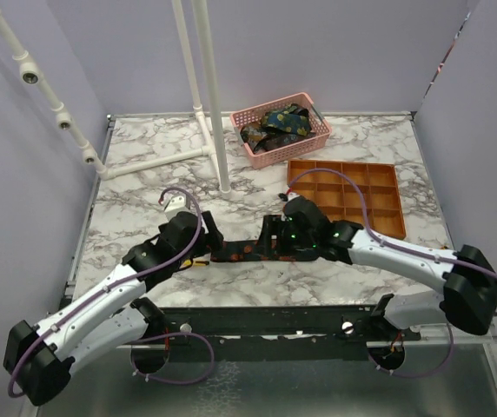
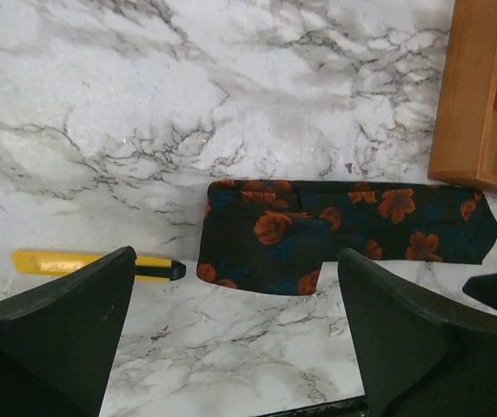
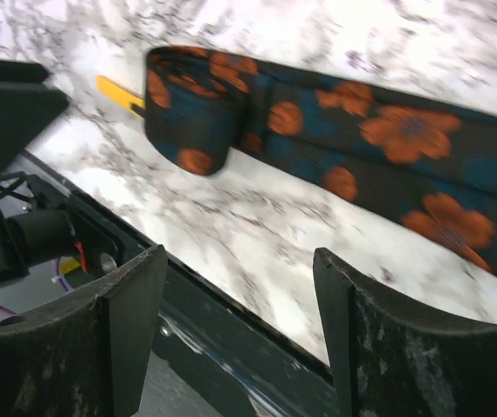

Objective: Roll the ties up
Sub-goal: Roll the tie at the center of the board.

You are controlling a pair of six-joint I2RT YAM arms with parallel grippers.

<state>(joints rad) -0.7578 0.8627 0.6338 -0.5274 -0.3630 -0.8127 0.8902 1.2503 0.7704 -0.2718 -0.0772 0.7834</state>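
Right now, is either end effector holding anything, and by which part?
Nothing is held. The left end effector and the right end effector both stand open; the flowered tie lies on the table, one end partly rolled, gripped by neither.

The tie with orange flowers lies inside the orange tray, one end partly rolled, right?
No: the tie lies on the marble table, beside the orange tray, as the left wrist view shows. One end is partly rolled.
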